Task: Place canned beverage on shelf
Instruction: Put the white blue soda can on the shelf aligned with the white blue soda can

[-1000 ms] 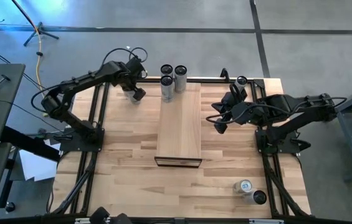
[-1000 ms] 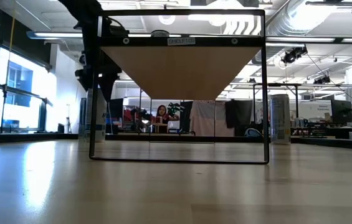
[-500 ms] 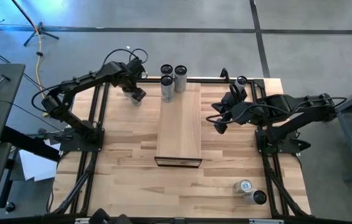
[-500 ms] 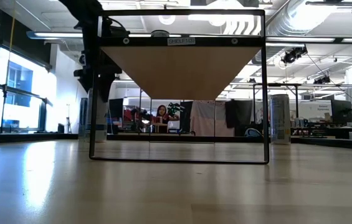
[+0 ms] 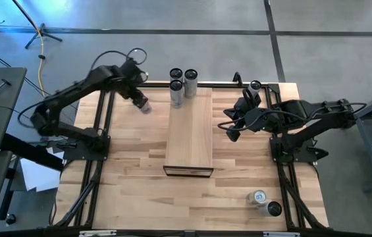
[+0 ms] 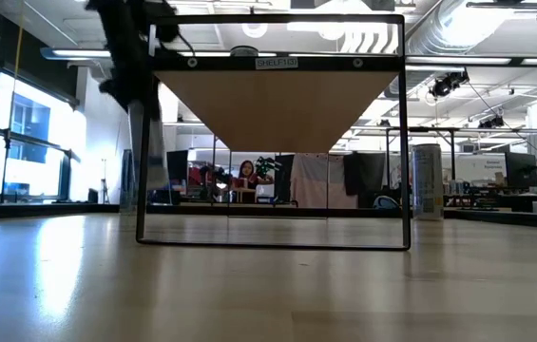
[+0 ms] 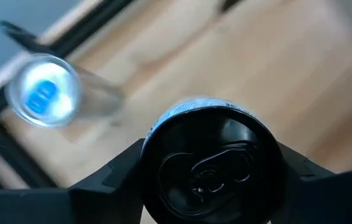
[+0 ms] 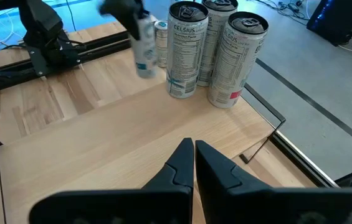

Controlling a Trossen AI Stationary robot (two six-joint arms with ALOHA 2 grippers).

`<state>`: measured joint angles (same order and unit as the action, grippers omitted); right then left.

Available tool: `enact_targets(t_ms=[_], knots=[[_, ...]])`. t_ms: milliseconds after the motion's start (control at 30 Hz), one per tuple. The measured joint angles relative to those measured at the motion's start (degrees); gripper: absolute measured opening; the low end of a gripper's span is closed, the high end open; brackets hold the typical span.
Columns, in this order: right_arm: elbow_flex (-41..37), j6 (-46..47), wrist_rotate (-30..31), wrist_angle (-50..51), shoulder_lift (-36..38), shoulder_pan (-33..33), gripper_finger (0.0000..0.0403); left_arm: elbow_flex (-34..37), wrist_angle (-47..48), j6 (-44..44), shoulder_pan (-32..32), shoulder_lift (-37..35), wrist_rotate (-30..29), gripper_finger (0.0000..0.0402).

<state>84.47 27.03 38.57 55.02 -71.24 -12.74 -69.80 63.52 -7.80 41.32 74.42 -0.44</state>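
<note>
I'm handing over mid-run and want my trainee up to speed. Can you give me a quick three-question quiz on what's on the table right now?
1. True or false: the right hand is open.
2. Which hand has a can between its fingers?
3. On the table, at the bottom right of the high view, are: A) two cans, B) a bottle, C) a cup.

Key:
1. False. It is shut and empty.
2. The left hand.
3. A.
</note>
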Motion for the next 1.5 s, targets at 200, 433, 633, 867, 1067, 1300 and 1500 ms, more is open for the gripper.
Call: enact_targets(t_ms=[200,433,633,867,1067,1300,1500], knots=[[0.0,-0.3,0.6,0.0,0.0,0.0,0.0,0.0,2.8,-5.0,-3.5,-12.7,11.5,0.0215],[0.0,-0.5,1.1,-0.2,0.0,0.0,0.0,-0.1,0.8,-13.3,-10.6,-25.6,18.6,0.0209],[0.0,-1.6,0.8,-9.8,-0.6,0.1,0.0,-0.1,-4.2,-17.1,-15.9,-30.2,17.0,0.0212],[0.0,-9.2,-10.5,-27.9,-3.4,2.2,0.0018,-0.2,-9.8,-12.8,-20.5,-27.3,15.2,0.0213],[0.0,-8.9,-25.5,-35.7,-7.5,4.8,0.013,-4.9,-10.7,-5.8,-26.8,-21.8,14.4,0.0213],[0.1,-10.6,-25.5,-43.2,-11.1,4.4,0.0292,-9.5,-10.8,-0.2,-32.1,-16.0,8.6,0.0213],[0.0,-14.5,-25.8,-42.2,-12.1,4.6,0.0353,-10.6,-12.6,1.0,-34.0,-12.9,5.9,0.0213]])
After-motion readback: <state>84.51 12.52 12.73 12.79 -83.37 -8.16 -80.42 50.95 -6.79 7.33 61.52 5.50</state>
